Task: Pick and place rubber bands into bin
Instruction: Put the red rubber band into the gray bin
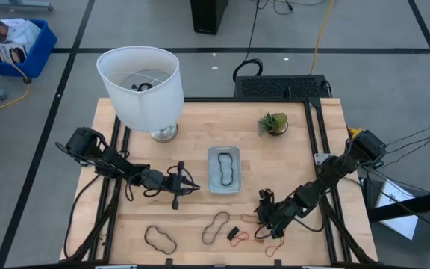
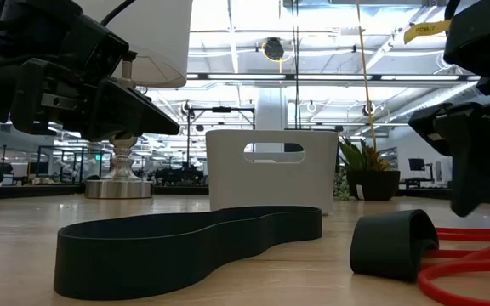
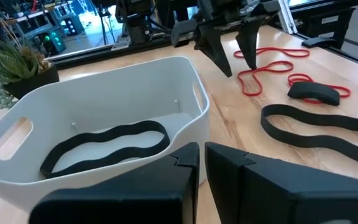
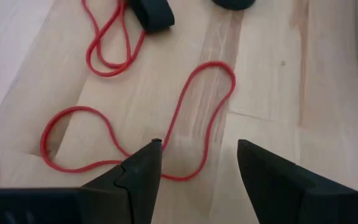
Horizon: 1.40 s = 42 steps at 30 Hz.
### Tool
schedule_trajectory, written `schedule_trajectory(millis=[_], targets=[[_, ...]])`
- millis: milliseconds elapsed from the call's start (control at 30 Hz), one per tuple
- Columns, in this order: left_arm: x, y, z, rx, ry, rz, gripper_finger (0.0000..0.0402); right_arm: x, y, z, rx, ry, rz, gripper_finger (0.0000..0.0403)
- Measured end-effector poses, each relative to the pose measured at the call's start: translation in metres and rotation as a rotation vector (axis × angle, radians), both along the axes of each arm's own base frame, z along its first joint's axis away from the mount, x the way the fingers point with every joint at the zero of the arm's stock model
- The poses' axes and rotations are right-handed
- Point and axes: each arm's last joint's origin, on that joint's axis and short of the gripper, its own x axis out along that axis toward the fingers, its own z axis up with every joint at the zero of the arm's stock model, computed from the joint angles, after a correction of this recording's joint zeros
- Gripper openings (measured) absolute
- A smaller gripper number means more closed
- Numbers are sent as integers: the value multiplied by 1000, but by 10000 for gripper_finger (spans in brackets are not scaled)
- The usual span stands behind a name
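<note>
Nearest the table's front edge, several rubber bands are seen loose on the wood: a dark loop [image 1: 158,237], a brownish loop [image 1: 216,227], a small folded black band [image 1: 234,233] and thin red bands [image 1: 263,237]. Just above the red ones the right gripper [image 1: 263,211] is held with its fingers spread and empty; in its wrist view a red loop [image 4: 185,118] lies directly between and ahead of the fingertips. The step in hand is judged to be the pick of a red band; a lowering and a closing on the thin strand would be called for next. Farther back, the bin [image 1: 224,169] is found at the table's middle, one black band [image 3: 104,146] already inside, shown clearly by the high view and the left wrist view. Beside it the left gripper [image 1: 179,186] is kept nearly shut, holding nothing.
</note>
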Motion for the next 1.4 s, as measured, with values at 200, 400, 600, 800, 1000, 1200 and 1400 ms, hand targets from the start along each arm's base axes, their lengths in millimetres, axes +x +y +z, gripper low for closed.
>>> schedule_trajectory(millis=[200,400,600,800,1000,1200,1400], targets=[[0,0,0,-11,2,3,35,1,1,-9,-15,24,-10,201],[0,0,-1,-13,7,4,35,3,1,-17,-22,40,-41,201],[-1,0,-3,-3,37,4,35,4,1,-17,-2,26,-84,191],[-1,0,-3,11,35,0,35,5,1,-17,31,16,-140,152],[-1,0,-5,8,50,2,35,7,4,-24,49,-1,-183,109],[-2,1,-9,23,88,1,35,5,7,-37,52,34,-206,79],[-2,1,-9,25,92,2,35,6,8,-38,61,44,-173,62]])
